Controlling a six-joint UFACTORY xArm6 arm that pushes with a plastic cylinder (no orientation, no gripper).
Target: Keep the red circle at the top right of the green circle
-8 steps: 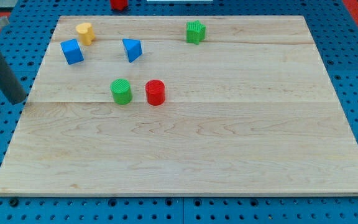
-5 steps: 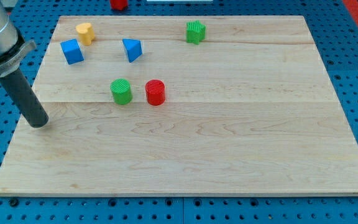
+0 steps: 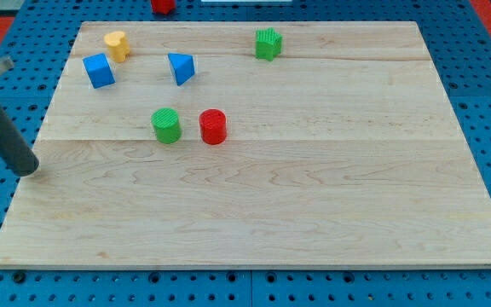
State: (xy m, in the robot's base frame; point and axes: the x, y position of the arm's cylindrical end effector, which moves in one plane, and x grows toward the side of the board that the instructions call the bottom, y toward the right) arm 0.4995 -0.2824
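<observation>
**Tip moving at the board's left edge, circles side by side**

My tip [image 3: 29,168] is at the wooden board's [image 3: 314,213] left edge, well left of every block, touching none; it is a bare rod with nothing to open or close. The red circle [image 3: 213,126] stands just right of the green circle [image 3: 166,124], level with it. Open board spreads near and right.

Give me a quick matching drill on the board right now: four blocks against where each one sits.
Things:
1. red circle
2. yellow block
3. green star-like block
4. blue cube

Places:
A. top edge, right of the blue triangle
B. just right of the green circle
C. top-left corner
D. just below the yellow block

Pairs: 1-B, 2-C, 3-A, 4-D
</observation>
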